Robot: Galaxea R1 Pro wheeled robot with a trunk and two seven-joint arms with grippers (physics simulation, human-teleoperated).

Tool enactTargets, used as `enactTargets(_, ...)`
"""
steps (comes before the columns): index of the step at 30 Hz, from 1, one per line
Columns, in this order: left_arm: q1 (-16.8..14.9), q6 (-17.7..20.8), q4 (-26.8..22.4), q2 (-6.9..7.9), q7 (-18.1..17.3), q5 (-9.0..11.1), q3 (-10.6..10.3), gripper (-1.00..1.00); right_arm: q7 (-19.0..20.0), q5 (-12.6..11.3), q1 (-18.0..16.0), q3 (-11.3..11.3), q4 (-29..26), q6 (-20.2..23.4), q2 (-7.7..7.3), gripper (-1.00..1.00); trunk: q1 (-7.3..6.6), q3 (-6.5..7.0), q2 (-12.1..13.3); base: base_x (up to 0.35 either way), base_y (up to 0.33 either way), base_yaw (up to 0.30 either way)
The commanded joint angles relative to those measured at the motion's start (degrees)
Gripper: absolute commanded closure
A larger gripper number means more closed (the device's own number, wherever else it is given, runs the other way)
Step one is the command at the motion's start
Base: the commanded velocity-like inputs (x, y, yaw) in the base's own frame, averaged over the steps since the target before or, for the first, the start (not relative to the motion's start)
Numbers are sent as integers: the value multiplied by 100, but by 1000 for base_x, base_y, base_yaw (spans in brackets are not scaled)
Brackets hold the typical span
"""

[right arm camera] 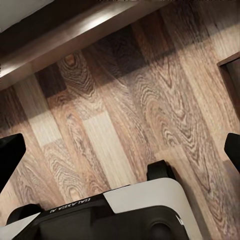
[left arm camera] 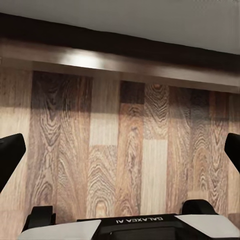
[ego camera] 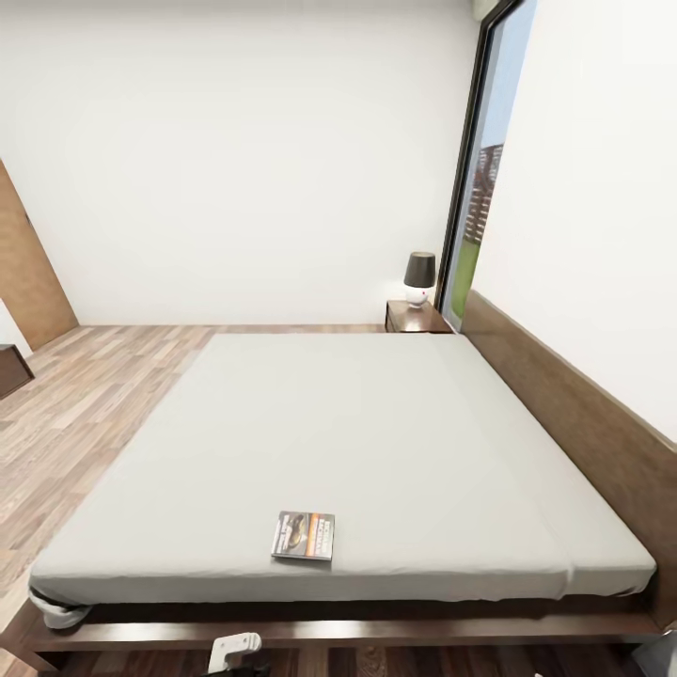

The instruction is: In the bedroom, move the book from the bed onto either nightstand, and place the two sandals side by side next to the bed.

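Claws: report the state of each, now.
Left claw: open, holding nothing, over the floor by the bed.
Right claw: open, holding nothing, over the floor.

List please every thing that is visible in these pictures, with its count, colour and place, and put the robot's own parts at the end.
bed: 1, pale grey mattress on dark brown base, middle of the room, headboard along the right wall.
book: 1, dark cover with orange band, flat on the mattress near its front edge.
nightstand: 2, reddish-brown, one at the bed's far corner by the window, one at its near corner by the headboard.
lamp: 1, dark shade on white base, on the far nightstand.
window: 1, dark frame, far right.
floor: striped brown planks, left of the bed.
left claw: 1, black fingers, open, over the floor by the bed base.
right claw: 1, black fingers, open, over the floor.
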Motion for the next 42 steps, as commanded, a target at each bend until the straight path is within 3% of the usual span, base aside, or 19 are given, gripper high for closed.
enactTargets(1, -4, -12, 8, 1, -24, 45, 6, -100, 37, -59, -10, 48, 20, -7, 0, -100, -21, 11, 35, 0, 0, 0)
enactTargets(42, -4, -12, 8, 1, -24, 45, 6, -100, 43, -40, -8, 48, 19, -7, 0, -100, -922, 747, 1680, 0, 0, 0)
